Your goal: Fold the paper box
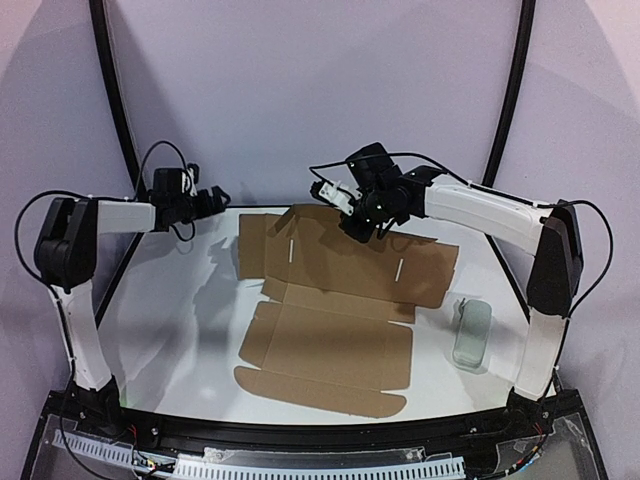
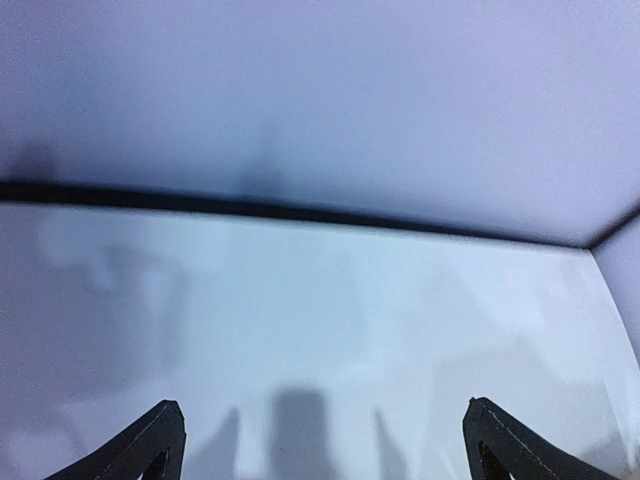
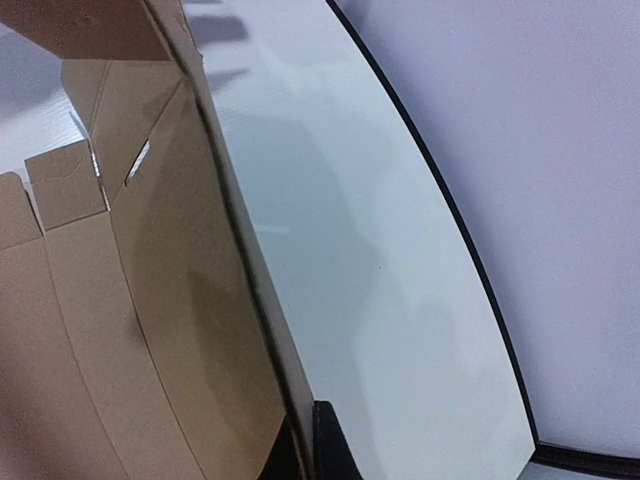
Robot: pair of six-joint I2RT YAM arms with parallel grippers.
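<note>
The paper box [image 1: 330,340] is a flat brown die-cut cardboard sheet with flaps and slits, spread over the middle of the white table. My right gripper [image 1: 355,232] is shut on its far edge. In the right wrist view that gripper [image 3: 312,440] pinches the sheet's [image 3: 150,300] thin edge, and the held panel rises off the table. My left gripper [image 1: 205,198] hovers at the far left, apart from the cardboard. In its own view it [image 2: 325,410] is open, with only bare table between the fingertips [image 2: 165,420].
A small pale grey-green oblong case [image 1: 472,333] lies on the table at the right, beside the sheet. The table's black curved rim [image 1: 300,425] runs along the near edge. A black strip [image 2: 300,208] marks the far edge below the lilac backdrop.
</note>
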